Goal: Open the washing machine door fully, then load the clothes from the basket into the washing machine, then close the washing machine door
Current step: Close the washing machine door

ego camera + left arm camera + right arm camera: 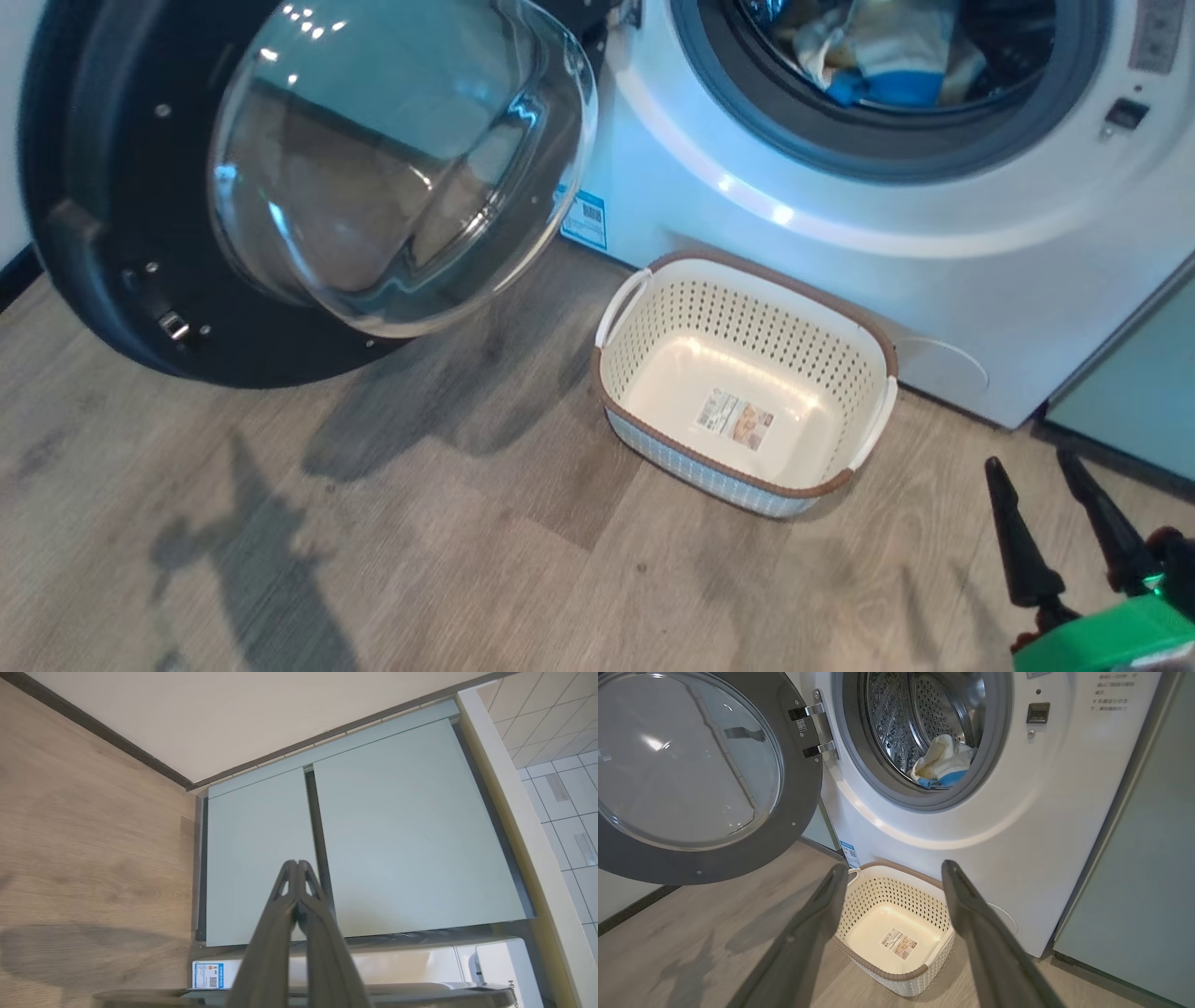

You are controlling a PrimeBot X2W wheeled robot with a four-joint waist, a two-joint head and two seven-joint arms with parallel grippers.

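Observation:
The washing machine (840,215) (1017,826) is white, and its door (308,177) (691,774) stands swung wide to the left, black rim around a bulging glass bowl. The clothes (878,56) (941,763), pale yellow with a blue part, lie inside the steel drum. On the floor in front sits the cream basket (747,383) (896,926), with just a label on its bottom. My right gripper (1032,462) (894,870) is open, right of the basket and above the floor, holding nothing. My left gripper (296,863) is shut and empty, pointing at pale green cabinet doors (373,835).
A pale green cabinet (1130,383) (1139,882) stands right of the washer. The wood floor (373,541) stretches left of and in front of the basket. A dark skirting board (117,742) runs along the wall, and a tiled wall (560,788) lies beyond the cabinets.

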